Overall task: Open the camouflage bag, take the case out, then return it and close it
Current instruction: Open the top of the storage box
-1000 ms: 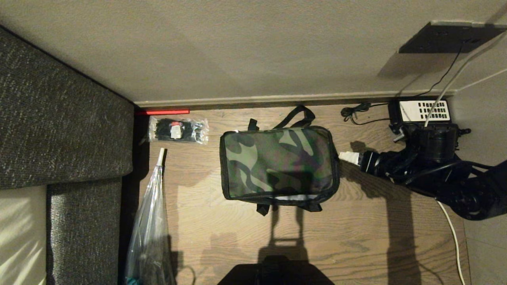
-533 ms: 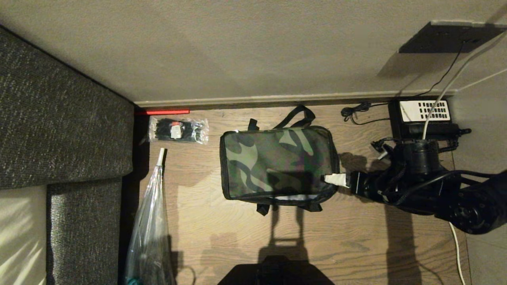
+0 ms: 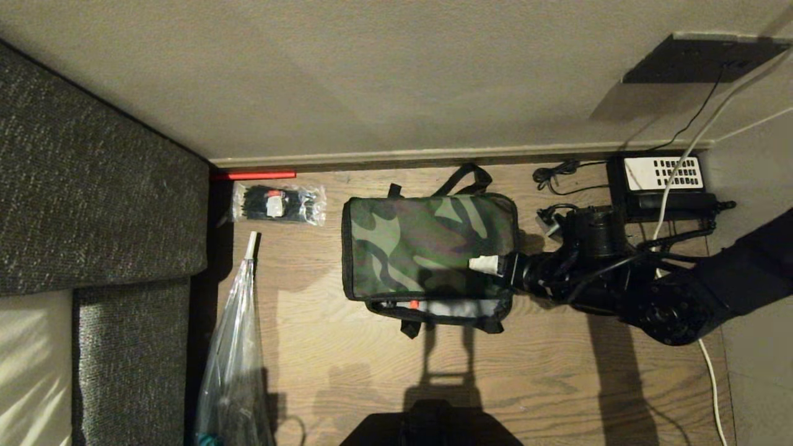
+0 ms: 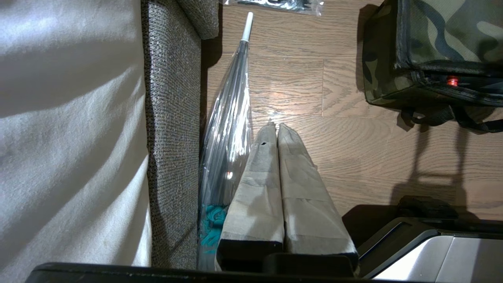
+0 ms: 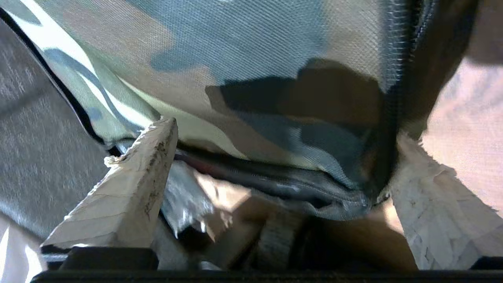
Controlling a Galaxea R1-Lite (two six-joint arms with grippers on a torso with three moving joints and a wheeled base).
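Camouflage bag (image 3: 427,248) sits on the wood floor (image 3: 557,371), roughly centre of my head view, long side running left-right, just in front of the skirting at the wall. Black straps stick out at its far side and its near side. Along the near edge the lid is lifted a little: a pale strip shows in the gap with a small red spot (image 3: 413,304) in it. Can't tell from here whether that spot is the case.

Right end effector (image 3: 486,265) comes in from the right and is over the bag's right end, taped tip lying above the top panel near the near-right corner. Right wrist view: jaws spread wide, 2 taped fingers (image 5: 129,184) either side of the bag's corner with its black zip trim (image 5: 275,184) between them. Nothing gripped. Can't tell whether a finger touches the fabric.

Left end effector (image 4: 277,129) is parked high at the left, fingers pressed together with nothing between, hanging over bare floor, well apart from the bag. A clear plastic umbrella (image 4: 232,118) lies just beside it, along the grey sofa (image 4: 173,118).

Other stuff: clear packet of black ties (image 3: 277,204) to the left of the bag near the wall, black desk phone (image 3: 663,176) to the right against the wall, behind the right arm.
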